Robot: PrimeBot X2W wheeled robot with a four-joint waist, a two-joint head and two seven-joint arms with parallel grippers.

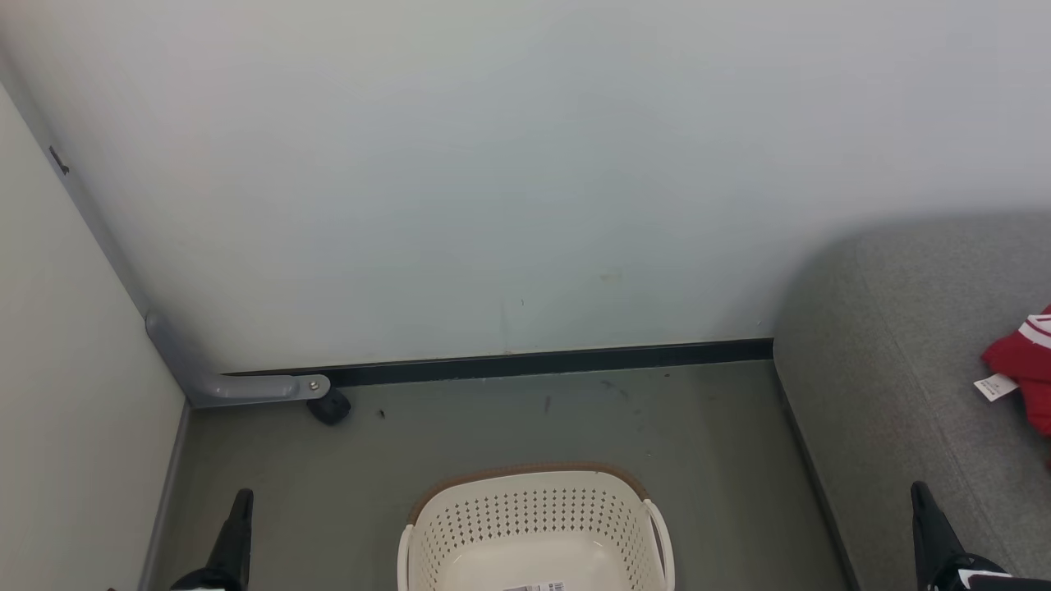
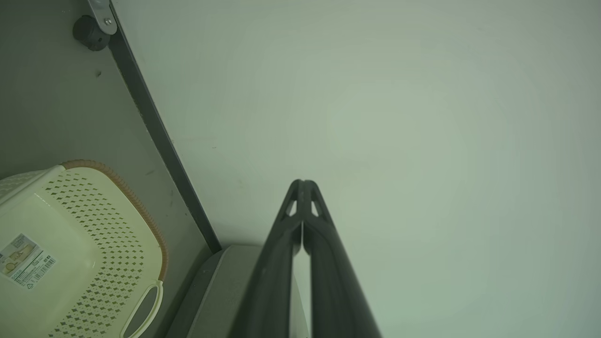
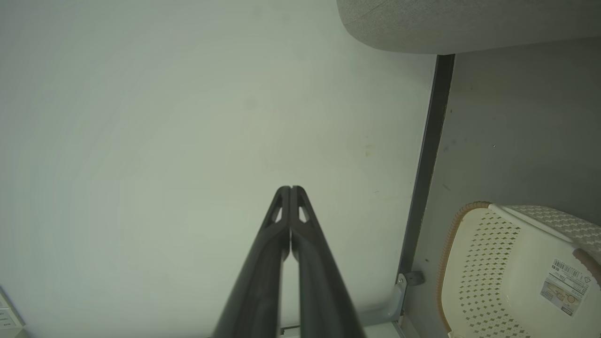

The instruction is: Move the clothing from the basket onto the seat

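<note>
The clothing (image 1: 1026,369) lay on the seat (image 1: 895,353) at the right edge of the head view, a bright red heap with white striped trim, cut off by the frame; its white tag (image 1: 995,387) rested on the grey fabric just beside it. The basket (image 1: 534,513) stood well apart from the garments, on the grey-green floor (image 1: 345,468) at the bottom middle, near the seat's side but not touching it; we saw the visible part of its pale bottom bare around a barcode label (image 1: 538,586). The left gripper (image 1: 243,497) stood at the lower left over the floor, its two dark fingers pressed together and holding nothing; in the left wrist view we saw the tips meet against the pale wall (image 1: 493,164). The right gripper (image 1: 918,492) stood at the lower right over the front of the seat, clear of the clothing; its fingers were likewise closed tip to tip and empty in the right wrist view. A dark skirting strip (image 1: 534,361) ran along the foot of the wall; a grey bracket (image 1: 238,386) and a small black round part (image 1: 330,408) sat in the left corner.
</note>
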